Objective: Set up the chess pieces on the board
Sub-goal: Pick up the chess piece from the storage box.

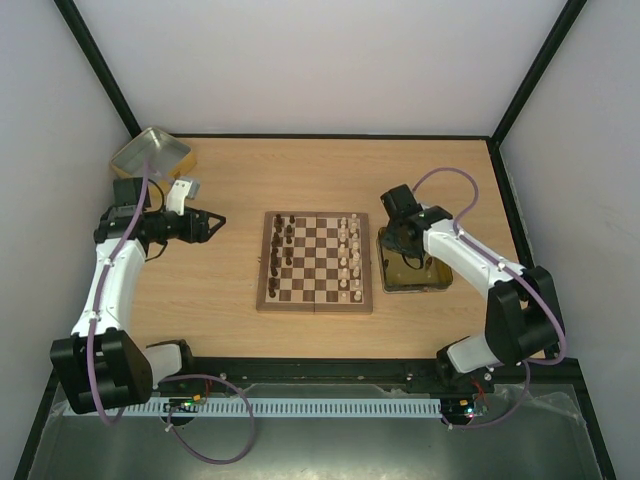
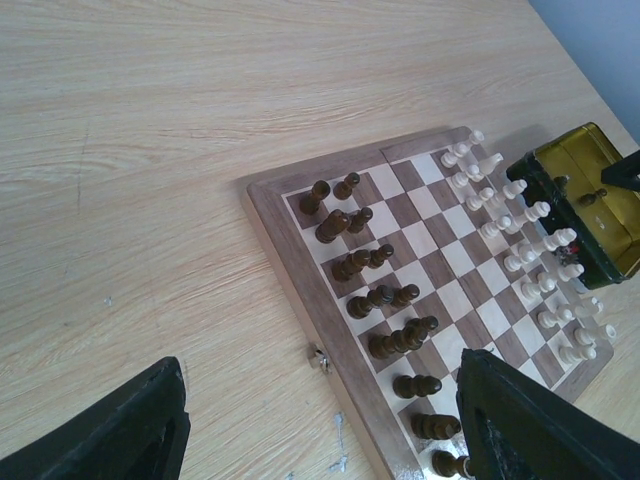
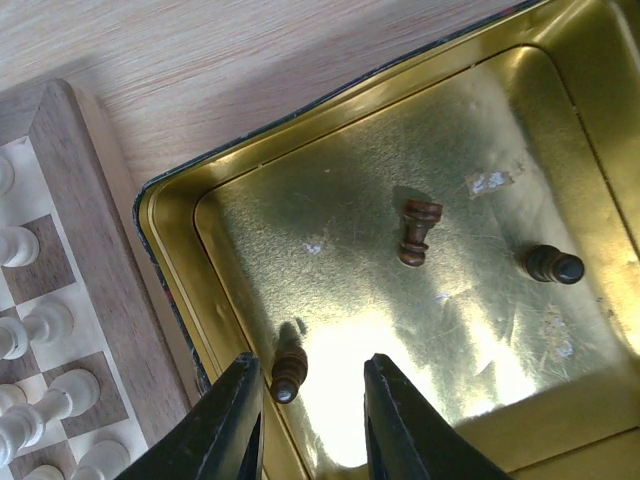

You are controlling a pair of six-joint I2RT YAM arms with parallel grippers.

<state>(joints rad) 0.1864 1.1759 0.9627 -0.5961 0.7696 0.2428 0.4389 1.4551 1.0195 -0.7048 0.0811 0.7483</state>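
Note:
The board (image 1: 316,262) lies mid-table, with dark chess pieces (image 1: 280,250) along its left columns and cream chess pieces (image 1: 350,255) along its right. In the left wrist view the dark pieces (image 2: 375,295) stand nearest, the cream ones (image 2: 530,250) beyond. My left gripper (image 1: 214,225) is open and empty, left of the board and above the table (image 2: 320,440). My right gripper (image 1: 402,245) is part open above the gold tray (image 3: 300,200). Three dark pieces are in the tray: one upright (image 3: 288,372) below my fingertips near the left finger (image 3: 232,425), one lying (image 3: 417,232), one (image 3: 553,264) further right.
The gold tray (image 1: 440,285) sits just off the board's right rim. A second metal tin (image 1: 150,152) sits at the back left corner, with my left arm's grey-white camera mount near it. The board's latch (image 2: 318,357) sticks out of its left rim. White walls enclose the table.

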